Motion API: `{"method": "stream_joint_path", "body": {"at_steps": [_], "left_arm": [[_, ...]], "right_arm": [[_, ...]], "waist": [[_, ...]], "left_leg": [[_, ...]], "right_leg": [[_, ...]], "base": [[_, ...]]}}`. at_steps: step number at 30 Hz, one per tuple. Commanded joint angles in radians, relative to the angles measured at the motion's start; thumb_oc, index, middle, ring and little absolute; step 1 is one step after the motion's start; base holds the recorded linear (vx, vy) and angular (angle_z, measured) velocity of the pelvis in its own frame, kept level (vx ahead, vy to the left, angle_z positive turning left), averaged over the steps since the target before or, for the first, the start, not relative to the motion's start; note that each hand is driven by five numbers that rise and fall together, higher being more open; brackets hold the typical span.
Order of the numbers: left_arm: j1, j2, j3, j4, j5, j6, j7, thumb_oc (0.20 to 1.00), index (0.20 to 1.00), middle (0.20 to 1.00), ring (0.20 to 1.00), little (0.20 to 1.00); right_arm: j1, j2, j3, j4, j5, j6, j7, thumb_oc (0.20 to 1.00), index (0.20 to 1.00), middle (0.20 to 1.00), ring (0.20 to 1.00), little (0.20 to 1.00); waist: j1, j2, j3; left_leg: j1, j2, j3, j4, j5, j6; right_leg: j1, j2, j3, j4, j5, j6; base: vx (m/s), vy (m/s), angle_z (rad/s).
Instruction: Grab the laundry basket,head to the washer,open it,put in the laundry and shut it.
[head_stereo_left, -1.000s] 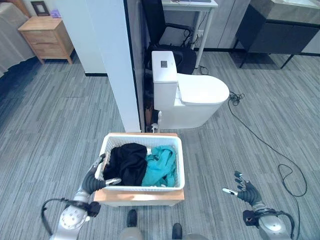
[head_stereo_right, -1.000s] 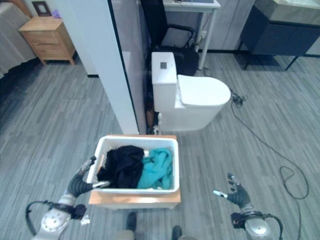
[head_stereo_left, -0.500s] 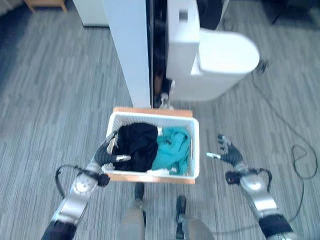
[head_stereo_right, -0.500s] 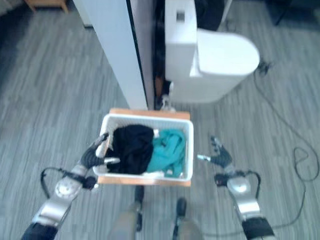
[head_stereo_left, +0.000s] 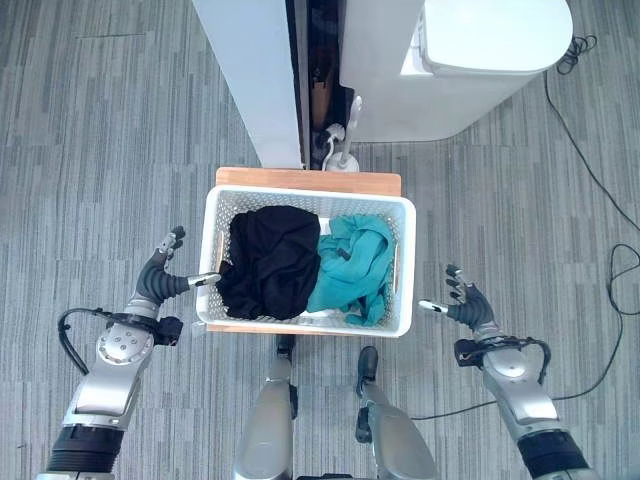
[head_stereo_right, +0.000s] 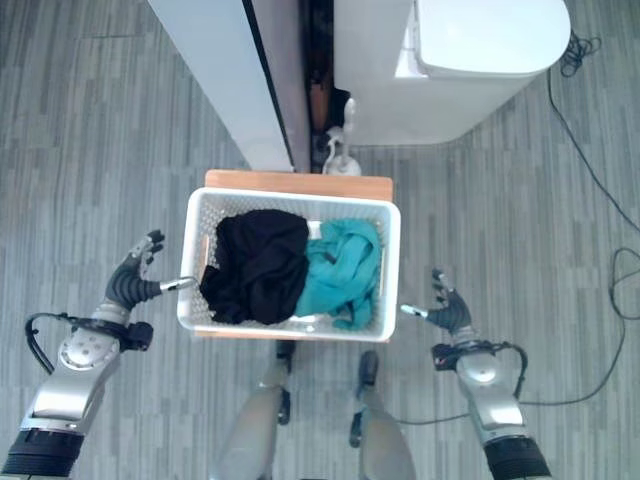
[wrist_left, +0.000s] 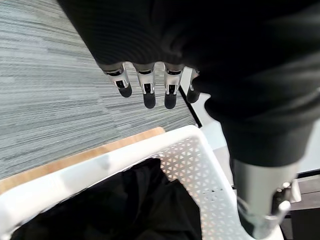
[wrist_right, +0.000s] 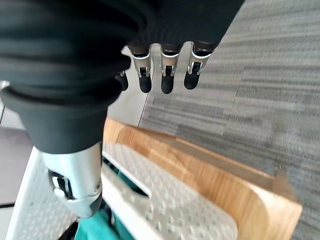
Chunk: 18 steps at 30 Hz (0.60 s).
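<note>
Our view has tipped down since a second ago, and our right hand (head_stereo_left: 462, 304) has closed in toward the basket (head_stereo_left: 306, 260). Both hands are open with fingers spread: left hand (head_stereo_left: 160, 280) just beside the basket's left wall, right near its right wall. The basket, holding black and teal laundry (head_stereo_left: 300, 262), sits on a wooden stand (head_stereo_left: 300, 180). We're still on grabbing; next both need to grip the rim.
</note>
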<state>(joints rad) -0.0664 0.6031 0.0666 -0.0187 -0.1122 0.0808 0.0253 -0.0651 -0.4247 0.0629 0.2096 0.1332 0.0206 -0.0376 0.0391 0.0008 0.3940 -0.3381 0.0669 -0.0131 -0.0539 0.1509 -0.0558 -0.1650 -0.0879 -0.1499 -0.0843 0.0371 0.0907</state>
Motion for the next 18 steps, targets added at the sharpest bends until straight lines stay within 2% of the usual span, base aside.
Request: {"method": "stream_joint_path", "body": {"at_steps": [1, 7, 12, 16, 18], "left_arm": [[0.025, -0.016, 0.060, -0.069, 0.016, -0.054, 0.027, 1.000, 1.000, 1.000, 1.000, 1.000], [-0.003, 0.000, 0.066, -0.069, 0.068, -0.056, 0.047, 1.000, 1.000, 1.000, 1.000, 1.000], [-0.115, 0.016, 0.017, 0.134, 0.193, -0.017, 0.126, 1.000, 1.000, 1.000, 1.000, 1.000], [-0.231, 0.012, -0.052, 0.326, 0.217, 0.019, 0.178, 1.000, 1.000, 1.000, 1.000, 1.000], [-0.260, 0.011, -0.066, 0.362, 0.211, 0.025, 0.193, 1.000, 1.000, 1.000, 1.000, 1.000]], "right_arm": [[0.027, -0.019, 0.008, -0.047, 0.025, -0.029, 0.013, 1.000, 1.000, 1.000, 1.000, 1.000], [0.019, -0.020, 0.019, -0.039, 0.027, -0.027, 0.008, 1.000, 1.000, 1.000, 1.000, 1.000], [-0.002, -0.018, 0.025, -0.067, 0.028, -0.017, 0.013, 1.000, 1.000, 1.000, 1.000, 1.000], [0.001, -0.032, 0.034, -0.107, 0.031, -0.026, 0.015, 1.000, 1.000, 1.000, 1.000, 1.000], [0.003, -0.036, 0.037, -0.118, 0.033, -0.029, 0.016, 1.000, 1.000, 1.000, 1.000, 1.000]], "waist": [[-0.008, -0.006, -0.076], [-0.012, -0.002, -0.075], [-0.028, -0.013, -0.080], [-0.048, -0.026, -0.072], [-0.053, -0.029, -0.066]], "left_leg": [[-0.021, 0.038, -0.001, 0.077, -0.099, -0.014], [-0.030, 0.038, -0.002, 0.082, -0.101, -0.018], [-0.038, 0.043, 0.007, 0.082, -0.103, -0.021], [-0.055, 0.052, 0.013, 0.097, -0.107, -0.020], [-0.059, 0.054, 0.016, 0.102, -0.108, -0.019]], "right_leg": [[-0.147, -0.106, -0.031, 0.147, 0.000, 0.015], [-0.160, -0.107, -0.026, 0.155, -0.001, 0.016], [-0.188, -0.105, -0.011, 0.169, -0.004, 0.017], [-0.215, -0.099, 0.002, 0.183, -0.006, 0.017], [-0.219, -0.097, 0.003, 0.184, -0.004, 0.018]], "base": [[0.00, 0.000, 0.00], [0.00, 0.000, 0.00], [0.00, 0.001, -0.02], [-0.01, 0.007, -0.07], [-0.01, -0.007, -0.10]]}}
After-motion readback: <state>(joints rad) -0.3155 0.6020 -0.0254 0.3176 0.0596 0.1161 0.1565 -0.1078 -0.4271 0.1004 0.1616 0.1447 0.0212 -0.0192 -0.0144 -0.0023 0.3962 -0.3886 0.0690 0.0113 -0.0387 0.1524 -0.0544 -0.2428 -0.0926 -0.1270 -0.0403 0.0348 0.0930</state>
